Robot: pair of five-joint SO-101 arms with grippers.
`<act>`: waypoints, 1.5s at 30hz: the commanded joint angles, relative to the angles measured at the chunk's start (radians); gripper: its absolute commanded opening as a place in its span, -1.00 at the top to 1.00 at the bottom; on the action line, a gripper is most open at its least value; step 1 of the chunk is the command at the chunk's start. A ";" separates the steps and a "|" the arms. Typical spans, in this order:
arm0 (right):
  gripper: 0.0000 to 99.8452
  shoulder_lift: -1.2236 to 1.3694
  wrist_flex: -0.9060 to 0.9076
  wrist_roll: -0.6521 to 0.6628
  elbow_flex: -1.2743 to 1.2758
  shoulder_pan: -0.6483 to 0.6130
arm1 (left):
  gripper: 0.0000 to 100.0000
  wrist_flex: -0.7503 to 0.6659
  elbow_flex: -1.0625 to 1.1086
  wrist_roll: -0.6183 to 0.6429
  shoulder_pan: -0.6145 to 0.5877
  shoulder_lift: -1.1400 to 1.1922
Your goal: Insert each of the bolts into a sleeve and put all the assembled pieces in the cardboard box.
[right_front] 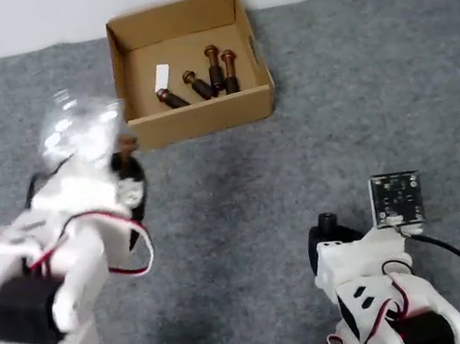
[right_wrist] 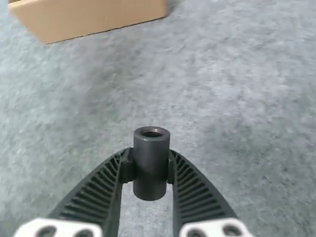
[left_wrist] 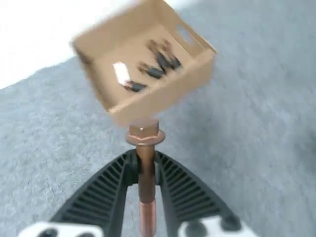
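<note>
Both are pinching: left end effector (left_wrist: 143, 162) a bolt (left_wrist: 144, 148) beside the cardboard box (right_front: 202, 116). Right end effector (right_wrist: 150, 159) is gripping a sleeve (right_wrist: 151, 165) over open worktop (right_front: 376, 93).

One copper-coloured hex-flange bolt (left_wrist: 143, 136) is clamped by its shank in the left gripper (left_wrist: 144, 163) jaws, just short of the cardboard box (right_front: 202, 116). One black sleeve (right_wrist: 151, 148), bore open, sits in the right gripper (right_wrist: 150, 170) jaws. Four assembled pieces (right_front: 215, 72) lie inside the box.
</note>
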 commanded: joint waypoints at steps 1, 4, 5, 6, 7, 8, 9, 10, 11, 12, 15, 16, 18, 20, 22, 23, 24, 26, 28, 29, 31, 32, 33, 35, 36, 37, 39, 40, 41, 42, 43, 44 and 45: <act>0.98 0.004 -0.025 0.011 -0.008 -0.070 | 0.99 -0.153 0.206 0.072 -0.068 -0.183; 0.98 0.004 -0.025 0.011 -0.008 -0.127 | 0.99 -0.213 0.375 0.095 -0.066 -0.327; 0.98 0.004 -0.025 0.011 -0.008 -0.143 | 0.99 -0.239 0.426 0.103 -0.066 -0.377; 0.98 0.004 -0.027 0.011 -0.008 -0.154 | 0.99 -0.275 0.479 0.112 -0.066 -0.427; 0.98 0.001 -0.033 0.011 -0.008 -0.163 | 0.99 -0.311 0.529 0.114 -0.066 -0.477; 0.98 -0.002 -0.042 0.011 -0.005 -0.165 | 0.99 -0.342 0.581 0.112 -0.066 -0.529; 0.98 -0.002 -0.054 0.015 0.002 -0.166 | 0.99 -0.368 0.627 0.112 -0.066 -0.580; 0.98 -0.002 -0.064 0.015 0.006 -0.166 | 0.99 -0.387 0.670 0.112 -0.066 -0.629; 0.98 -0.004 -0.074 0.015 0.006 -0.166 | 0.99 -0.402 0.714 0.112 -0.066 -0.677; 0.98 -0.004 -0.085 0.015 0.006 -0.168 | 0.99 -0.411 0.756 0.112 -0.066 -0.723; 0.98 -0.001 -0.101 0.017 0.008 -0.208 | 0.99 -0.407 0.832 0.114 -0.066 -0.845; 0.98 0.001 -0.102 0.017 0.008 -0.243 | 0.99 -0.407 0.854 0.115 -0.066 -0.884; 0.98 -0.002 -0.105 0.017 0.008 -0.332 | 0.99 -0.407 0.889 0.115 -0.064 -0.951; 0.98 -0.002 -0.130 0.017 0.008 -0.412 | 0.99 -0.407 0.894 0.150 -0.064 -0.962; 0.98 0.005 -0.170 0.018 0.009 -0.463 | 0.99 -0.411 0.880 0.221 -0.064 -0.951; 0.98 0.005 -0.191 0.018 0.011 -0.483 | 0.99 -0.413 0.871 0.264 -0.057 -0.950; 0.98 0.005 -0.216 0.023 0.018 -0.498 | 0.99 -0.413 0.865 0.305 -0.037 -0.950; 0.98 0.002 -0.251 0.074 0.038 -0.529 | 0.99 -0.413 0.858 0.381 0.031 -0.950; 0.98 -0.004 -0.289 0.135 0.058 -0.559 | 0.99 -0.413 0.835 0.453 0.100 -0.950; 0.98 -0.004 -0.309 0.166 0.064 -0.573 | 0.99 -0.413 0.825 0.480 0.133 -0.950; 0.98 -0.004 -0.354 0.215 0.068 -0.604 | 0.99 -0.414 0.816 0.512 0.183 -0.950; 0.98 -0.004 -0.371 0.235 0.068 -0.618 | 0.99 -0.414 0.812 0.522 0.193 -0.950; 0.98 -0.002 -0.383 0.249 0.069 -0.630 | 0.99 -0.414 0.812 0.528 0.196 -0.950; 0.98 -0.001 -0.397 0.267 0.069 -0.638 | 0.99 -0.414 0.812 0.534 0.203 -0.950; 0.98 -0.001 -0.404 0.278 0.072 -0.638 | 0.99 -0.414 0.812 0.534 0.203 -0.950; 0.98 -0.002 -0.410 0.292 0.077 -0.638 | 0.99 -0.414 0.812 0.534 0.204 -0.950; 0.98 -0.002 -0.421 0.313 0.080 -0.639 | 0.99 -0.414 0.816 0.534 0.204 -0.950; 0.98 -0.001 -0.432 0.321 0.080 -0.639 | 0.99 -0.414 0.817 0.534 0.204 -0.950; 0.98 0.004 -0.443 0.325 0.084 -0.639 | 0.99 -0.414 0.819 0.535 0.206 -0.948; 0.98 0.004 -0.449 0.333 0.089 -0.639 | 0.99 -0.414 0.819 0.540 0.210 -0.948; 0.98 0.004 -0.453 0.339 0.091 -0.639 | 0.99 -0.414 0.819 0.551 0.226 -0.947; 0.98 0.005 -0.453 0.341 0.092 -0.641 | 0.99 -0.414 0.817 0.566 0.245 -0.948; 0.98 0.005 -0.453 0.341 0.097 -0.641 | 0.99 -0.414 0.816 0.578 0.270 -0.948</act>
